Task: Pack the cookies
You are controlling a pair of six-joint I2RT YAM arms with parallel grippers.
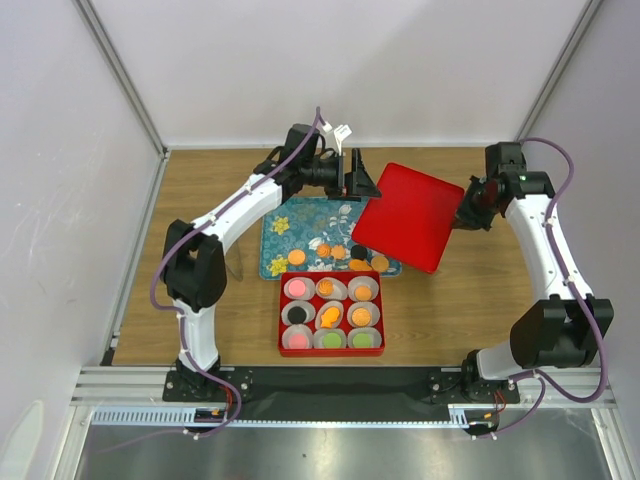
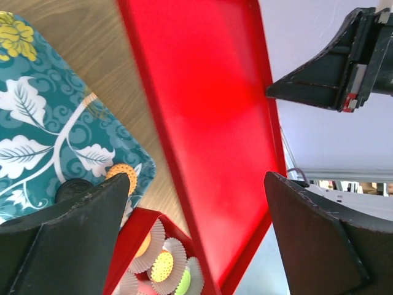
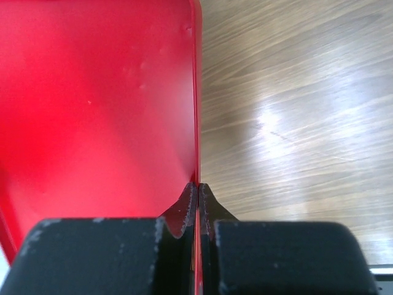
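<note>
- Red plastic nine-compartment box [image 1: 281, 315], lower centre: small round cookies [image 1: 329, 318] fill its white paper cups [image 2: 155, 238].
- Teal flowered tray [image 1: 285, 240] above: a few more.
- Right end effector [image 1: 468, 207] pinches a flat red lid [image 1: 410, 215]; left end effector [image 1: 358, 180] spread wide.

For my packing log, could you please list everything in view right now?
box: one, red, nine compartments, table centre
paper cups: nine, white, one per compartment
cookies in box: nine, orange, pink, green, black, in cups
loose cookies: several, mostly orange, on tray
tray: one, teal with yellow flowers, behind box
lid: one, red, held tilted right of tray
table: one, wooden brown
left gripper: open, at lid's left edge
right gripper: shut on lid's right edge
</note>
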